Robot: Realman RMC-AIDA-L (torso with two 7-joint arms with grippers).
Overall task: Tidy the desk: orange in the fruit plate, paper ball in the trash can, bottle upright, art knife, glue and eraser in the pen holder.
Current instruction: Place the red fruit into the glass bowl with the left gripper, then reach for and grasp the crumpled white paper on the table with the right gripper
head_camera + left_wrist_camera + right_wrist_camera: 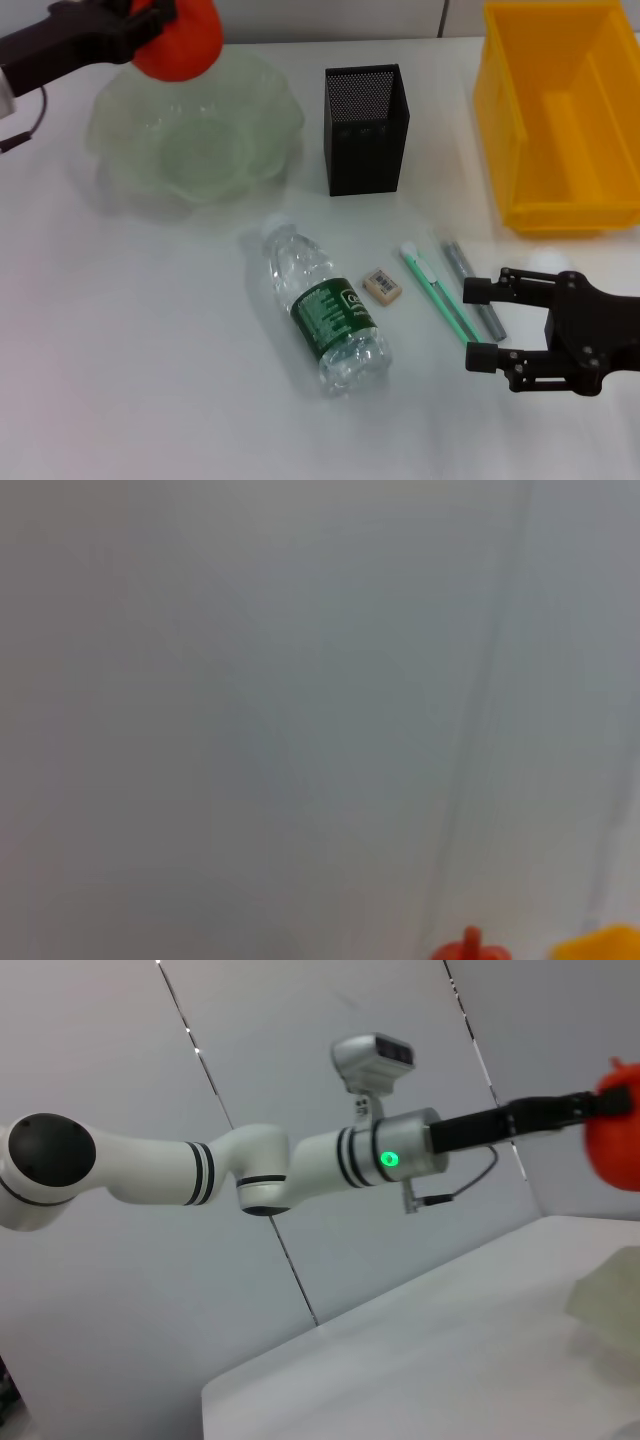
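Observation:
My left gripper [150, 22] is shut on the orange [185, 45] and holds it above the far rim of the pale green fruit plate [120, 135]. The orange also shows in the left wrist view [470, 948] and the right wrist view [615, 1125]. The clear bottle [325, 310] lies on its side at the middle. Beside it lie the eraser [381, 285], the green-and-white glue stick [437, 292] and the grey art knife [470, 285]. My right gripper [480, 325] is open, well above the table just right of the knife. The white paper ball [550, 262] peeks out behind it.
The black mesh pen holder [365, 130] stands upright at the back middle. A yellow bin [520, 130] stands at the back right. The plate's edge shows in the right wrist view [610, 1290], with my left arm [300, 1165] above the table.

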